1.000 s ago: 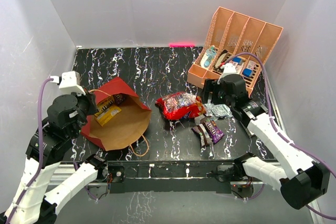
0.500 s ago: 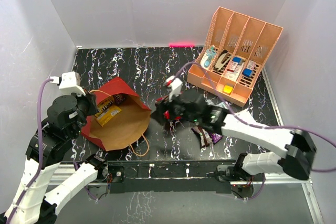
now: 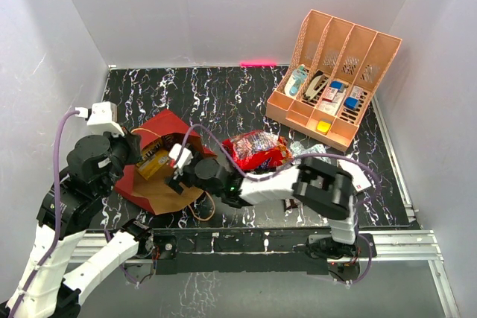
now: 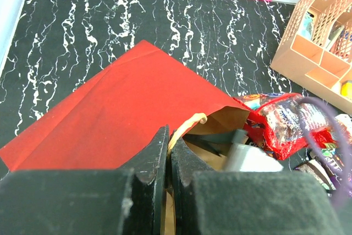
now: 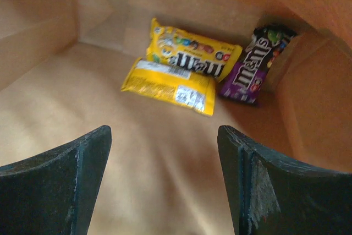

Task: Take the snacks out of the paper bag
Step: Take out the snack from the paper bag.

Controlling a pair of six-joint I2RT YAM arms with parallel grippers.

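The paper bag lies on its side at the left, red outside, its brown mouth facing the front. My left gripper is shut on the bag's tan cord handle and holds the mouth up. My right gripper is open inside the bag, its fingers short of two yellow packets and a purple packet at the bag's bottom. In the top view the right gripper is at the mouth. The large red packet and silvery packets lie on the table to the right.
The peach slotted organizer stands at the back right. A flat white box lies near the right arm's elbow. The right arm stretches across the table front, over small candy bars. A pink mark is at the back wall.
My right arm has swung from the organizer across the table to the left, and its open gripper has entered the bag's mouth. My left gripper has kept its hold on the handle.
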